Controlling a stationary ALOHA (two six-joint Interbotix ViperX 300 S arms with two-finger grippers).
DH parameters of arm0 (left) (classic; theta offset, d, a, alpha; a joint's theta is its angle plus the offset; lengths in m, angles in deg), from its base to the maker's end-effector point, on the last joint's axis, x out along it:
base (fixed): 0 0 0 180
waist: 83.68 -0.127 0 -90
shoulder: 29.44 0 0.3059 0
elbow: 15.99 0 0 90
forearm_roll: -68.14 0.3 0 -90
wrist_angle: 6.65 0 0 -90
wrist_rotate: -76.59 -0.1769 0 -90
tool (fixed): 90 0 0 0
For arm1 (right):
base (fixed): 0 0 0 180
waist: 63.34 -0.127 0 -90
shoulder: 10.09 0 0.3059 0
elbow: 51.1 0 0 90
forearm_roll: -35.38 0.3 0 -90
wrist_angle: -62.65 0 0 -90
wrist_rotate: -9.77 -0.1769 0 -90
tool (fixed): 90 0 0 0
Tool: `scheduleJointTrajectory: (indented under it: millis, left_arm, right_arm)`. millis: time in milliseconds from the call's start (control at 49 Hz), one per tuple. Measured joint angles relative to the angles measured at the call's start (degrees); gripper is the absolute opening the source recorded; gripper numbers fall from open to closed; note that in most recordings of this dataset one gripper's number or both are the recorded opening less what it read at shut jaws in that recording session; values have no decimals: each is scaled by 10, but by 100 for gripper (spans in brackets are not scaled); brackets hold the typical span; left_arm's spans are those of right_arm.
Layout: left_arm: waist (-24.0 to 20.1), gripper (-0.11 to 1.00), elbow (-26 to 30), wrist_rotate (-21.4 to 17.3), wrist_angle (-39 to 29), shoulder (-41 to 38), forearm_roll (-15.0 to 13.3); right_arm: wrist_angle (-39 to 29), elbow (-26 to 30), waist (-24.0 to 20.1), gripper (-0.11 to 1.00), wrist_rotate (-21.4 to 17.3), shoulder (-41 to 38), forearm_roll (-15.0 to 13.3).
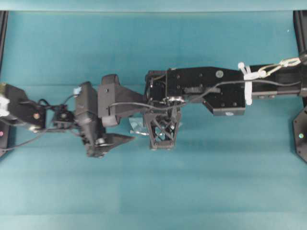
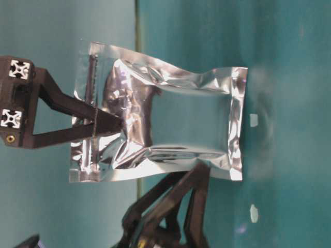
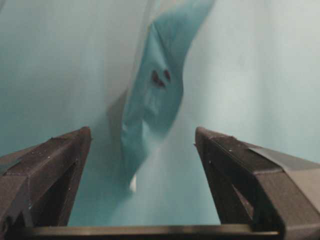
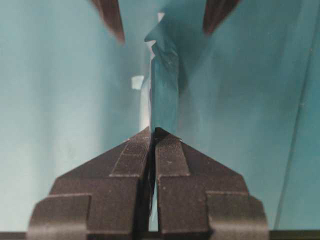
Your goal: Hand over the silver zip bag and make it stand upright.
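Note:
The silver zip bag (image 2: 170, 124) hangs upright with its zip strip at the top, where my right gripper (image 2: 111, 124) is shut on it from above. In the right wrist view the bag (image 4: 164, 85) runs edge-on away from the closed right gripper (image 4: 154, 131). My left gripper (image 2: 192, 178) is open, with its fingers on either side of the bag's side edge and not touching it. In the left wrist view the bag (image 3: 150, 100) stands edge-on ahead of the open left gripper (image 3: 142, 131). From overhead only a sliver of bag (image 1: 136, 127) shows between the left gripper (image 1: 128, 136) and the right gripper (image 1: 163, 130). Whether the bag's bottom touches the table I cannot tell.
The teal table (image 1: 216, 182) lies below. Small white specks (image 2: 253, 120) sit on it near the bag's bottom. Black frame posts stand at the far corners (image 1: 300, 28). The two arms meet at the table's middle.

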Motion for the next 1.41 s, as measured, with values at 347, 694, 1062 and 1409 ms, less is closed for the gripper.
scheduleJointTrajectory:
  millis: [347,694,1062,1409]
  left_arm:
    - [1,91,63,4,1,-71,-1]
    - [1,81,80,16,1,-87,-1]
    - [0,31,75,11,4,-87,0]
    - [0,31,73,9,4,-87,0]
  right_arm:
    - [1,1,0,0,0,0,1]
    - [1,0,0,0,0,1,0]
    - [2,1,2,0,0,1,-2]
    - [11,-1,0,1,0,1,-3]
